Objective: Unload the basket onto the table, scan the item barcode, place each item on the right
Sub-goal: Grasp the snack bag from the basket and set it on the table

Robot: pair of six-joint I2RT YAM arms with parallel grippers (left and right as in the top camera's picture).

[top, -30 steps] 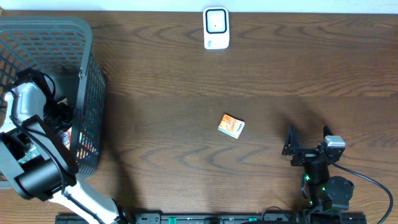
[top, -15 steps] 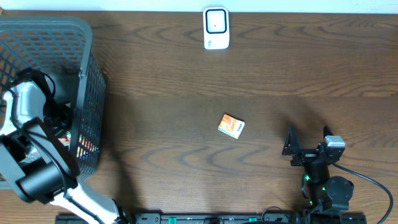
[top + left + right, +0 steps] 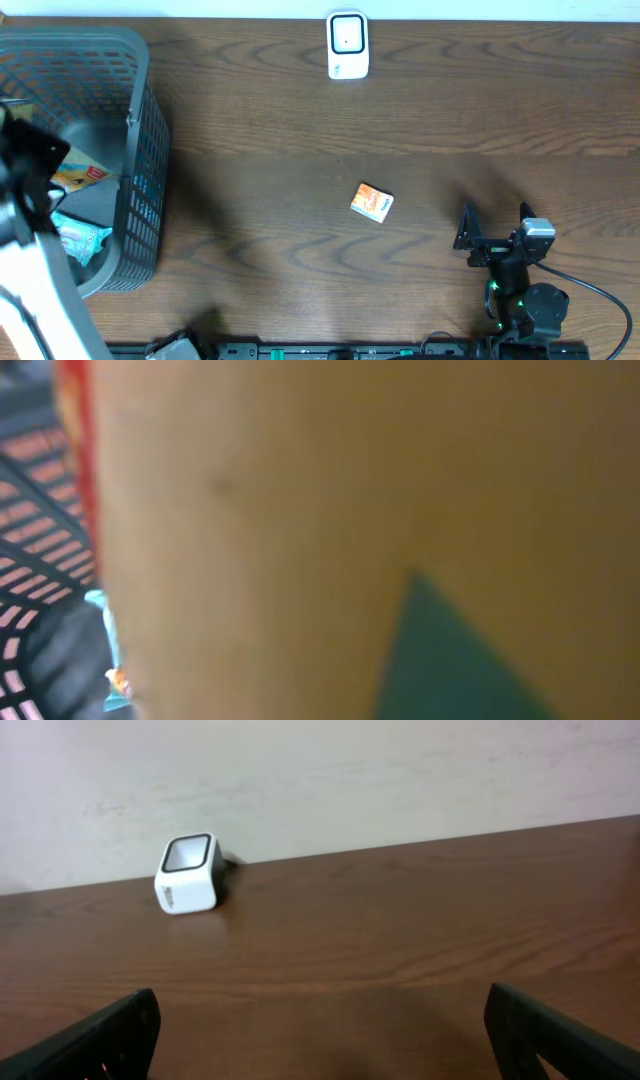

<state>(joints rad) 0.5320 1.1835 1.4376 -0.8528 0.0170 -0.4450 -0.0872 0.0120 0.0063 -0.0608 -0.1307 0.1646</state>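
My left gripper (image 3: 35,160) hangs over the grey basket (image 3: 135,120) at the far left, shut on a tan-orange packet with a red edge (image 3: 82,173). That packet (image 3: 300,510) fills almost the whole left wrist view as a blurred tan face with a dark green patch, hiding the fingers. The white barcode scanner (image 3: 347,45) stands at the table's back middle, and also shows in the right wrist view (image 3: 187,873). My right gripper (image 3: 497,228) rests near the front right, open with nothing between its fingers (image 3: 120,1030).
A small orange packet (image 3: 372,203) lies on the wooden table near the middle. A teal packet (image 3: 78,240) lies on the basket's floor. The basket's mesh wall (image 3: 40,470) shows at the left wrist view's edge.
The left gripper has shut on the tan-orange packet and risen up out of the basket with it. The right arm has not moved.
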